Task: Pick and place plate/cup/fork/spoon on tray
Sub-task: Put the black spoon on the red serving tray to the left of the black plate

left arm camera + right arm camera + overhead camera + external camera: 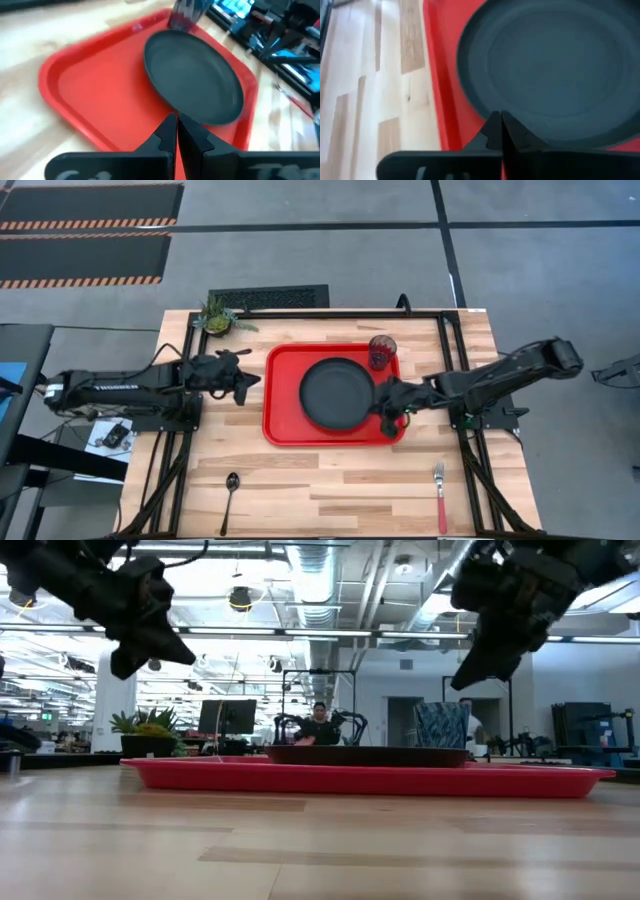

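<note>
So far, two of the four pieces sit where the task wants them. The large round matte black plate [336, 393] lies flat inside the big bright red rectangular plastic tray [282, 395], about in its middle, leaving a bare red strip on the left. The small dark reddish translucent cup [382, 351] stands upright at the tray's far right corner, just beside the plate, apparently inside the rim.

The right gripper [388, 420] hangs over the tray's near right corner, at the plate's edge. In the right wrist view its dark fingers [496, 131] meet tip to tip with nothing between them, so it is clenched and empty; in the low view it is clear of the tray, not touching.

The left gripper [243, 383] hovers just off the tray's left rim, above the light wooden table [320, 480]. Its fingers [175, 135] are likewise pressed together and carry nothing. It is moving, still clear of the tray.

Two pieces remain on the table near its front edge, well apart from the tray: the small slim dark spoon [231, 485] toward the left and the slim fork with silver tines and red-pink handle [439, 492] toward the right. Each lies on its own arm's side, which suggests the right arm should take the fork and the left the spoon. Both are thin and flat on the wood, so either gripper must spread its fingers and come down low to catch a handle.
</note>
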Controlling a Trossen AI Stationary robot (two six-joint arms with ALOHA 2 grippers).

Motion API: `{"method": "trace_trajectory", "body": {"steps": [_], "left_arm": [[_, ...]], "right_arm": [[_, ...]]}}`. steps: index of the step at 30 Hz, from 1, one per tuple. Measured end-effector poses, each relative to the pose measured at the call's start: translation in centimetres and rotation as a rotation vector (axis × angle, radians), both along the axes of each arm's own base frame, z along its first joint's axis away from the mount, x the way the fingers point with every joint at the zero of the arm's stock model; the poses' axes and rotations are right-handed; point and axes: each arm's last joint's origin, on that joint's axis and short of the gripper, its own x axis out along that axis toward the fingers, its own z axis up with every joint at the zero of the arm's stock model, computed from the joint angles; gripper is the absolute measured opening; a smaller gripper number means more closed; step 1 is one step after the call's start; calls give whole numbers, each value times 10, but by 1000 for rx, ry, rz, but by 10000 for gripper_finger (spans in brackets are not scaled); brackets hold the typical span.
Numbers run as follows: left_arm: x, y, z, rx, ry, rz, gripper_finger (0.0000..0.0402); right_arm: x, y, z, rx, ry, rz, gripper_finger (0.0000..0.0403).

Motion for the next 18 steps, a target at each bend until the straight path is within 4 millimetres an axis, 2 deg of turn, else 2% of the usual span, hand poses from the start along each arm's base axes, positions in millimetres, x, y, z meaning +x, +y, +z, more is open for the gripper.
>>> {"method": "trace_trajectory", "body": {"steps": [5, 12, 18], "left_arm": [[5, -12, 8, 17, 30, 42, 0], [15, -31, 22, -95, 171, 76, 0], [33, -54, 40, -183, 295, 89, 0]], "right_arm": [[-11, -11, -8, -39, -41, -4, 7], [-14, -16, -11, -46, -16, 25, 28], [-14, -15, -12, -70, -27, 63, 7]]}}
